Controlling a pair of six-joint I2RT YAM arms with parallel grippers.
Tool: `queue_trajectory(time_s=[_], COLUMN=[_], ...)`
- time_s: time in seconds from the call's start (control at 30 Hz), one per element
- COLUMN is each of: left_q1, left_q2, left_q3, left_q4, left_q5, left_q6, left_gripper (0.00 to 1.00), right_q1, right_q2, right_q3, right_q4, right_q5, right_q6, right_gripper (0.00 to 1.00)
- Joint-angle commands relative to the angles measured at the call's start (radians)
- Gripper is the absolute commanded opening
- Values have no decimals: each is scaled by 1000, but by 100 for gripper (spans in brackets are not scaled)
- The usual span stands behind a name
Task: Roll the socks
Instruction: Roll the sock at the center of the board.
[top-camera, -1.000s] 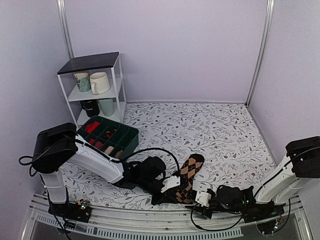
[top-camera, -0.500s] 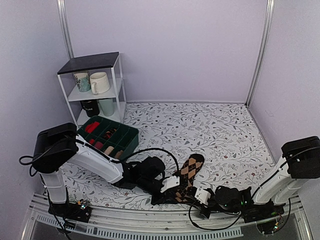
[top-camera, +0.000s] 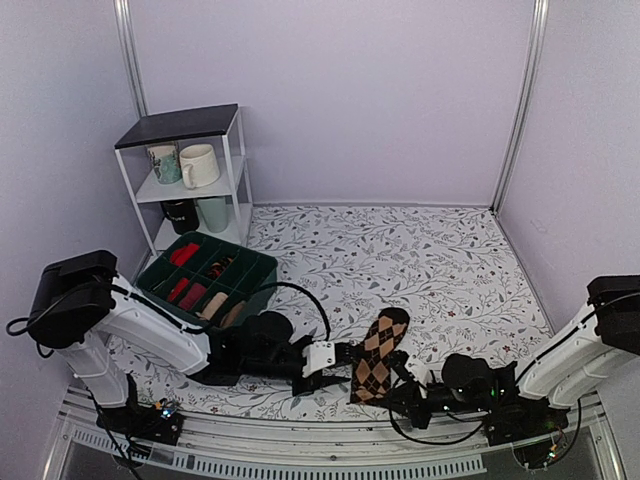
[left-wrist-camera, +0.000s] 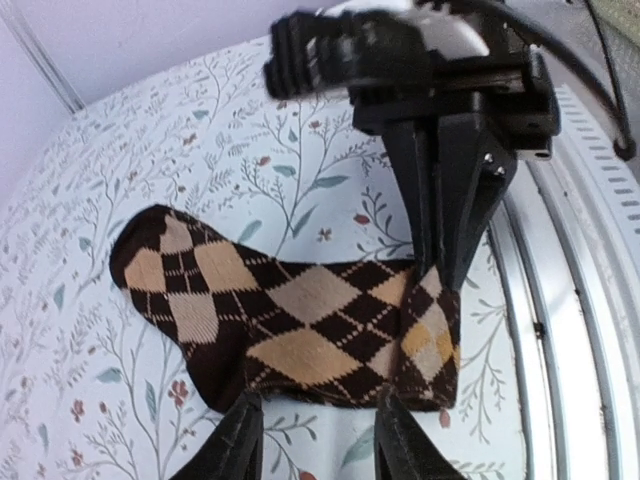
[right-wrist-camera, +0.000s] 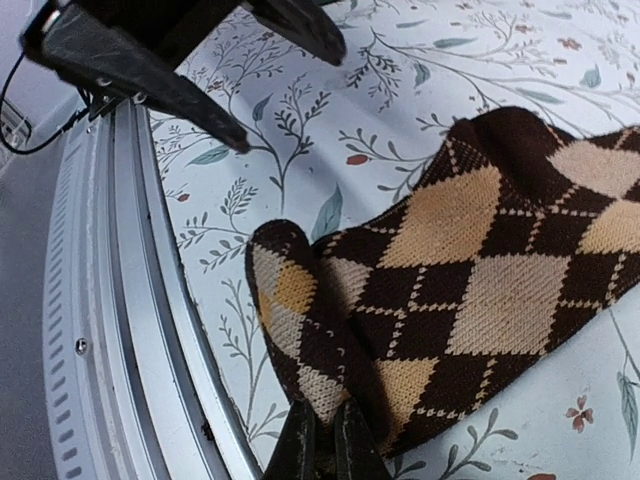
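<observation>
One brown-and-tan argyle sock (top-camera: 378, 350) lies flat near the table's front edge, toe pointing away. Its near end is folded over into a short roll (right-wrist-camera: 300, 310). My right gripper (right-wrist-camera: 325, 415) is shut on that folded end, seen in the top view at the sock's near right corner (top-camera: 400, 385). My left gripper (left-wrist-camera: 320, 405) is open, its two dark fingers (left-wrist-camera: 245, 440) just off the sock's long edge (left-wrist-camera: 300, 320), not gripping it. In the top view it sits left of the sock (top-camera: 338, 362).
A green compartment tray (top-camera: 262, 268) with rolled socks stands at the left. A white shelf (top-camera: 238, 150) with mugs stands behind it. A metal rail (top-camera: 330, 455) runs along the front edge close to the sock.
My left arm has drawn back to the left and no longer covers the sock's near end. My right gripper has turned and closed on the folded end.
</observation>
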Motion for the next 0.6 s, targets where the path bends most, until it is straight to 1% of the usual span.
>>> queue_trajectory(time_s=[0.0,0.13,0.33,0.57], left_q1=[-41,-78,-98,-100], left_q2=[54,73,97,130], left_q3=[48,46,37,41], left_q4=[88,75,45,24], left_q5=[1,8,-4,-75], left_q6=[161,179,195,233], left_gripper=[38,38,38,39], right_q1=[-86,-114,-130,-166], right_q2=[-5,34,128,100], right_q3=[16,40,77,59], right_q4=[-161,-201,-210,-229], right_q5=[-192,-248,-319,-361], right_q6=[174,247,264,256], right_gripper=[0,0,0,0])
